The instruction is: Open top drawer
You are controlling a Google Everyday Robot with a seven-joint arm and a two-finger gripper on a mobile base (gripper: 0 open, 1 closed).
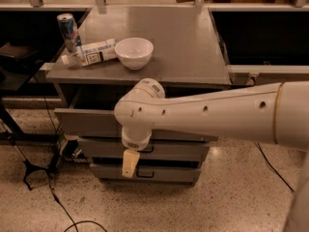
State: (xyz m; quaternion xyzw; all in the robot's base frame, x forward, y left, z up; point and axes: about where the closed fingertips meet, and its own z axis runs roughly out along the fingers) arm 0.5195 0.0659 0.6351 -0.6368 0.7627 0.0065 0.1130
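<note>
The top drawer (pixel 82 122) is the widest grey drawer, just under the cabinet top. Its front stands out from the cabinet, with a dark gap above it. Its black handle is hidden behind my arm. My arm reaches in from the right across the drawer front. The gripper (pixel 130 163) hangs down from the wrist, pale yellow, in front of the middle drawer (pixel 101 146) and the bottom drawer (pixel 166 173), below the top drawer's front.
On the grey cabinet top (pixel 183 52) stand a white bowl (pixel 133 52), a lying white bottle (pixel 94 52) and an upright can (pixel 67 30). A black stand and cables (pixel 34 170) lie on the floor to the left. Dark shelving flanks both sides.
</note>
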